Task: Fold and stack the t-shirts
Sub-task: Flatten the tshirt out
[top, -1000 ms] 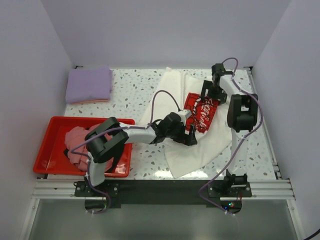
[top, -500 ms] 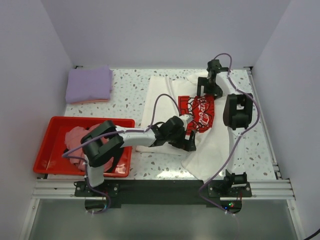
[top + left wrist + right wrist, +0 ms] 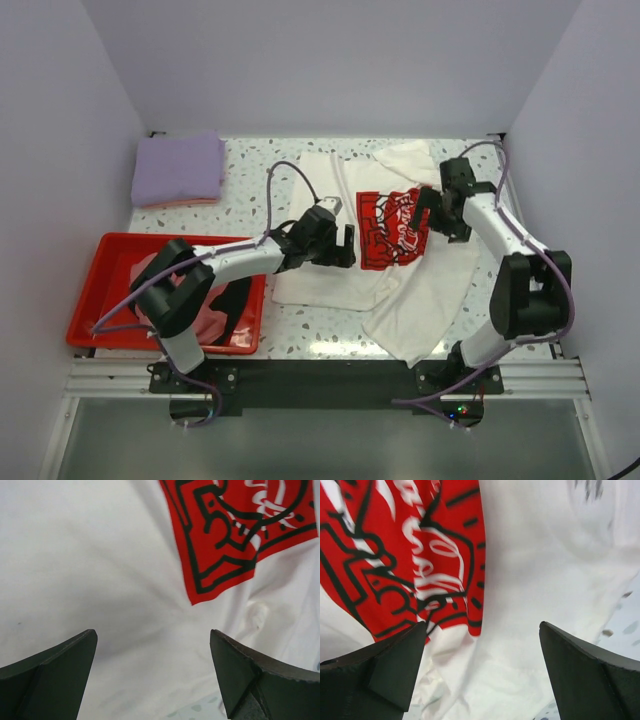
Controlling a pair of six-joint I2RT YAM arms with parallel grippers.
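Lower left, a pink t-shirt (image 3: 150,280) is lying bunched in the red tray (image 3: 100,250), partly hidden by the left arm (image 3: 240,262). At centre, the cream-white t-shirt (image 3: 415,300) is lying print-up, stretching from lower right toward top centre. The left gripper (image 3: 346,246) and right gripper (image 3: 427,213) are gaping wide, empty, flanking its red print (image 3: 385,230). Upper left, a folded lavender t-shirt (image 3: 178,168) is resting.

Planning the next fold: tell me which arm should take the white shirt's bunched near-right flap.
Probably the right: the right gripper, open, hovers nearest that flap; the left gripper is across the red print.
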